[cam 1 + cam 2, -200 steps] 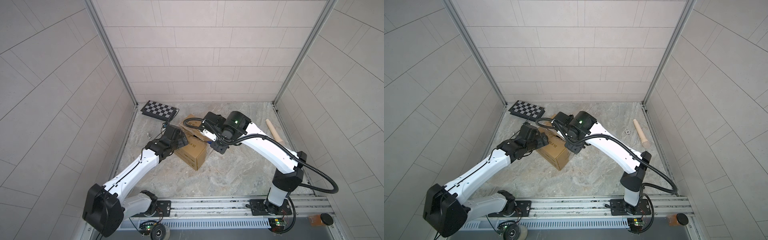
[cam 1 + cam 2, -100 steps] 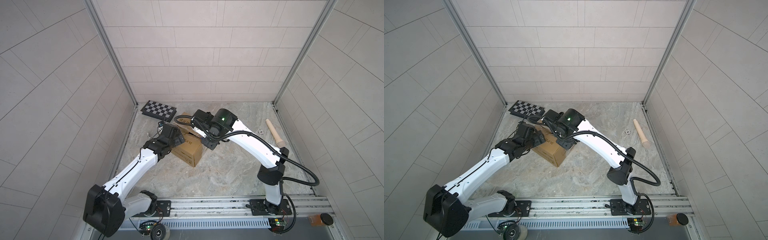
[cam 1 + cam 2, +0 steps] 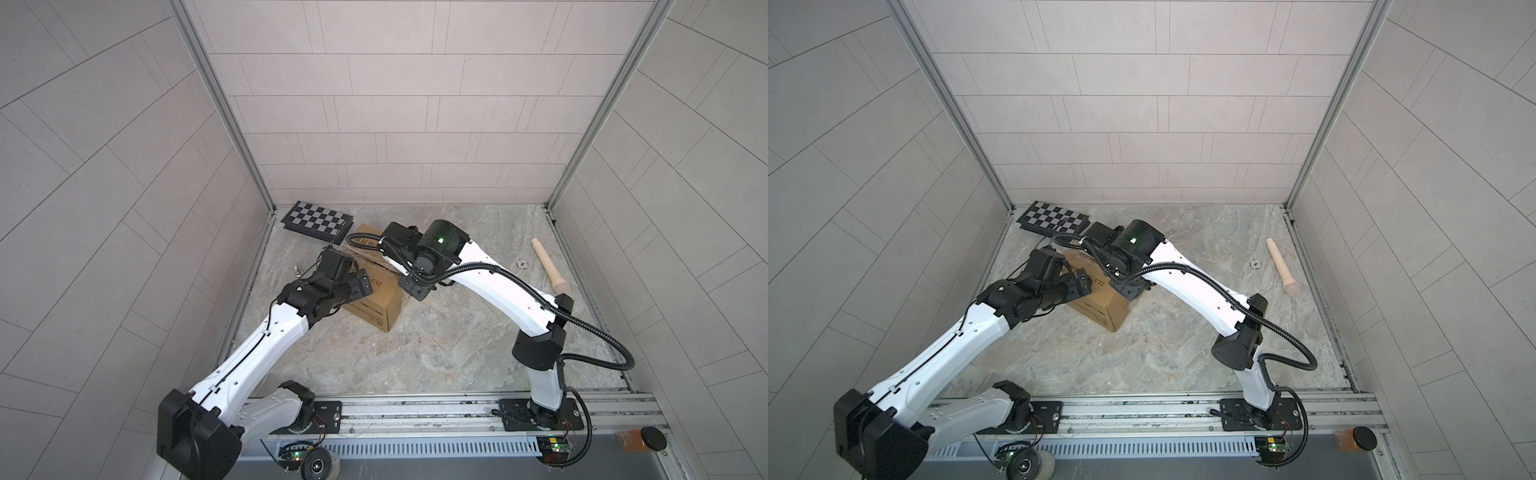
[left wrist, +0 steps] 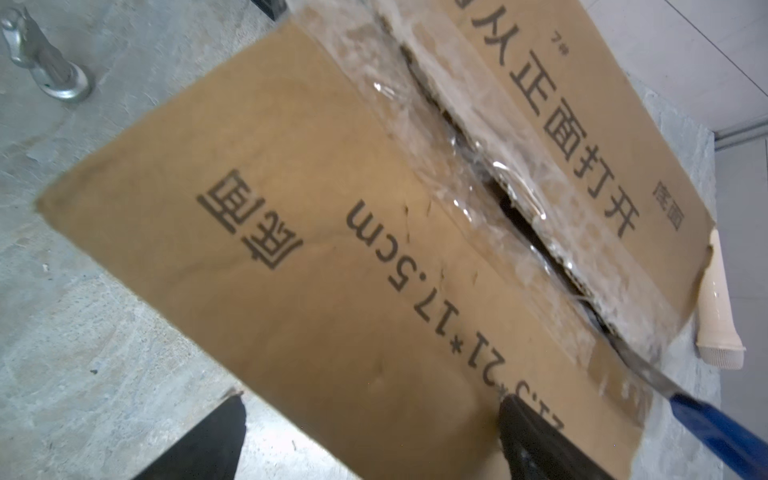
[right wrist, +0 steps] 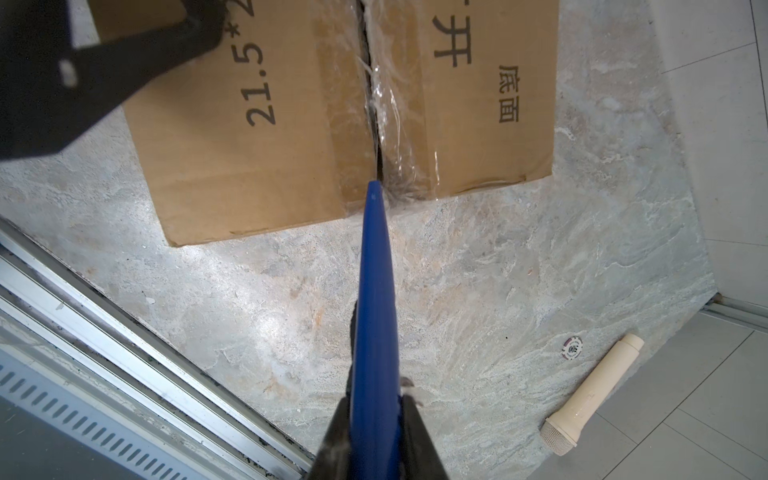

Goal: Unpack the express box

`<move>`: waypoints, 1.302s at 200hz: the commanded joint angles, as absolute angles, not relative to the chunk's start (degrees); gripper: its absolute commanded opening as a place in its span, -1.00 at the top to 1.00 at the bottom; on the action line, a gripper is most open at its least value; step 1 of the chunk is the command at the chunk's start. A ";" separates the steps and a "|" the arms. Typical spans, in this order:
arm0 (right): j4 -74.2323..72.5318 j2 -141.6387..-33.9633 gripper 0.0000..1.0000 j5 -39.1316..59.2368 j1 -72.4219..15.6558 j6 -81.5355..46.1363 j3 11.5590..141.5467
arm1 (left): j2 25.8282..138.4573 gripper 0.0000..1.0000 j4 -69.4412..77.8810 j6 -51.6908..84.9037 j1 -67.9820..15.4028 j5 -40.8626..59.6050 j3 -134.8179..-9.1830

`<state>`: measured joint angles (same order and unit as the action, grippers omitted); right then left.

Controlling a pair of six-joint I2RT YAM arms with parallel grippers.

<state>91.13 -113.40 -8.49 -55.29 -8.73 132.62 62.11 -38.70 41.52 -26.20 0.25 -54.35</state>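
Right jaws clamped on one blue-handled knife, left jaws wide on one express box, one chequered board

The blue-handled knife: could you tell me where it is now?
Right wrist view: the blue-handled knife is clamped in the right pincer, its blade at the taped seam of the express box.

Item: express box. Brown corrugated carton, black Chinese print and size figures on top. Clear-taped centre seam split, gaping dark. Sits flat on stone floor before me, back-left.
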 commanded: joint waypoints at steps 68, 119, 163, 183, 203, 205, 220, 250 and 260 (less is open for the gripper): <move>95.42 -109.69 1.00 -5.58 -55.92 -8.70 126.83 | 67.45 -0.97 -40.57 42.68 -26.33 -2.88 -48.70; 98.72 -105.62 1.00 -8.99 -55.95 -9.51 123.81 | 68.28 -0.97 -39.78 41.32 -26.29 -3.49 -47.51; 98.88 -105.68 1.00 -11.05 -55.90 -9.87 124.64 | 68.73 -0.96 -39.37 40.62 -26.28 -3.11 -47.53; 98.40 -107.41 1.00 -11.19 -55.92 -10.21 125.94 | 69.06 -0.96 -39.11 40.17 -26.29 -2.74 -47.60; 97.57 -110.21 1.00 -10.21 -56.21 -10.63 128.64 | 69.15 -0.96 -38.72 39.91 -26.29 -2.48 -47.64; 97.45 -110.50 1.00 -10.26 -56.28 -10.70 128.84 | 69.16 -0.96 -38.68 39.86 -26.33 -2.42 -47.70; 96.77 -112.58 1.00 -10.90 -56.71 -11.27 130.68 | 69.07 -0.96 -38.37 39.52 -26.36 -2.12 -47.87; 94.45 -115.49 1.00 -9.57 -57.28 -11.96 132.17 | 69.67 -0.97 -38.07 38.53 -26.33 -1.42 -48.68; 93.63 -116.17 1.00 -9.05 -57.54 -11.97 132.22 | 69.86 -0.97 -38.06 38.34 -26.33 -1.33 -48.77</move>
